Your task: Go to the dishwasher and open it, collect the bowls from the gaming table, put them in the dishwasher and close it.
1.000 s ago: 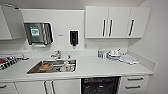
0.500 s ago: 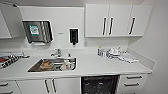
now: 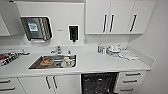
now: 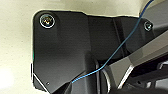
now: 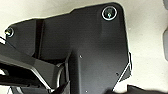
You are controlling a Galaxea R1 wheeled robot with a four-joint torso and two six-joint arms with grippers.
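The dishwasher (image 3: 99,83) sits under the white counter (image 3: 100,65), right of the sink, and shows as a dark speckled square between white cabinet fronts. From here I cannot tell how its door stands. The bowls and the gaming table are out of view. In both wrist views my own dark plate lies over a pale floor.
A steel sink (image 3: 53,62) holds a brown dish and a white cup. White dishes (image 3: 113,49) and a cloth (image 3: 128,55) lie at the counter's back right. White drawers (image 3: 131,81) flank the dishwasher on the right, and cupboard doors (image 3: 50,83) on the left. A wall closes the right side.
The whole head picture has shifted slightly, with the counter and dishwasher sitting a little higher, so the camera has moved. Nothing on the counter has changed.
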